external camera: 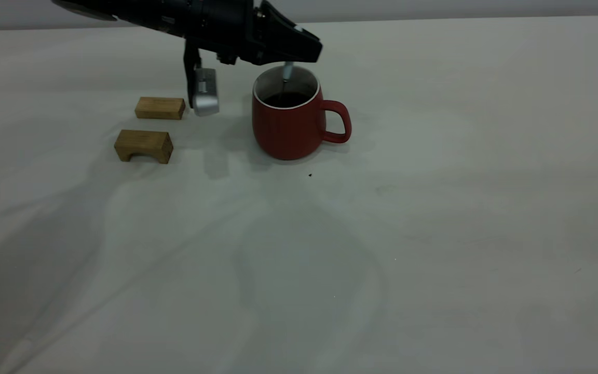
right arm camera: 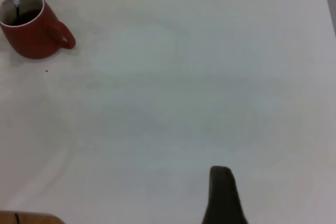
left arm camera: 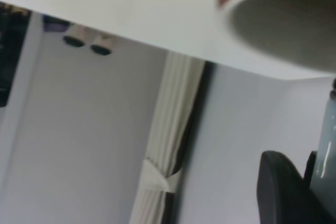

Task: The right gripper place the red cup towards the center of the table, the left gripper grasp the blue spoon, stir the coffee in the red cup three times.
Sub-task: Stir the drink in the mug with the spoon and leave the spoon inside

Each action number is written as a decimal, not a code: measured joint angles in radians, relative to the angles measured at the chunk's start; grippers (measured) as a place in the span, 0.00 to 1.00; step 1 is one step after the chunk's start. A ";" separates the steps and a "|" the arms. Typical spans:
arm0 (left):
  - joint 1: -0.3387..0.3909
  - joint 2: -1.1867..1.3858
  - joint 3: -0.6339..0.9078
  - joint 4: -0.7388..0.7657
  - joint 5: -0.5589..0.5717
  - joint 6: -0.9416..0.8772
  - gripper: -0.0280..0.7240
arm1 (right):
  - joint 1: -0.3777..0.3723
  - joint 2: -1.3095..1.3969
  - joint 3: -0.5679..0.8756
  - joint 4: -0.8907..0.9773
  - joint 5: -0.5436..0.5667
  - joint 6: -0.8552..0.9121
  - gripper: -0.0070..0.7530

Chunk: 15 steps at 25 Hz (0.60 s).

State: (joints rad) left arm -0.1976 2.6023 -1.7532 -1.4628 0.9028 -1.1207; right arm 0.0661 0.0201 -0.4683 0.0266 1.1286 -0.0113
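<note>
The red cup (external camera: 288, 130) stands upright on the table (external camera: 434, 234) left of centre, its handle pointing right, with dark coffee (external camera: 287, 98) inside. My left gripper (external camera: 299, 54) hovers just above the rim, shut on the blue spoon (external camera: 287, 72), which hangs down into the coffee. In the left wrist view the pale spoon handle (left arm camera: 326, 150) sits against a dark finger (left arm camera: 283, 192), with the cup rim (left arm camera: 283, 19) beyond. The right wrist view shows the cup (right arm camera: 31, 43) far off. Of my right gripper only one finger (right arm camera: 221, 195) shows, over bare table, holding nothing.
Two small wooden blocks lie left of the cup, a flat one (external camera: 160, 108) and an arched one (external camera: 144, 145). The left arm's silver wrist camera (external camera: 205, 92) hangs between the blocks and the cup. A tiny dark speck (external camera: 310, 175) lies in front of the cup.
</note>
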 joint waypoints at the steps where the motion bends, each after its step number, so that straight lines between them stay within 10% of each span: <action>1: 0.002 0.000 0.000 0.000 -0.022 0.009 0.22 | 0.000 0.000 0.000 0.000 0.000 0.000 0.77; 15: -0.002 -0.006 -0.005 -0.013 -0.075 0.091 0.21 | 0.000 0.000 0.000 0.000 0.000 0.000 0.77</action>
State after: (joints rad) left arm -0.1993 2.5960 -1.7582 -1.4755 0.8280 -1.0299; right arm 0.0661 0.0201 -0.4683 0.0266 1.1286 -0.0113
